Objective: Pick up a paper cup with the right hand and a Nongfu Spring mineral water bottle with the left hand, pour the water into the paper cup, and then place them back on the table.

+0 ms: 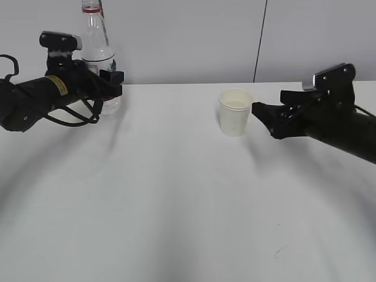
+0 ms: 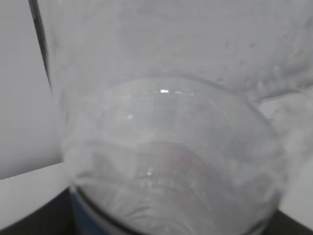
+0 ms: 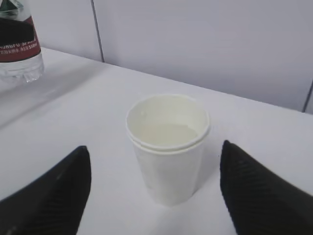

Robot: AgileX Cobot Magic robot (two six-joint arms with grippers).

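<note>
White matte table (image 1: pixel 176 205) fills the exterior view. The left hand (image 1: pixel 108 82), black with a yellow sticker, has its jaws closed around the Nongfu Spring mineral water bottle (image 1: pixel 97 47), which stands upright at the far left. The right hand (image 1: pixel 264 114) sits just beside the paper cup (image 1: pixel 235 111) with its fingers (image 3: pixel 54 196) spread wide on either side, touching nothing. The cup stands on the table near the middle. Judging by this, the bottle is gripped and the cup stays on the table: back the right hand away next, still open. The left wrist view shows only blurred clear plastic; whether the cap is on, and the water level, cannot be made out
</note>
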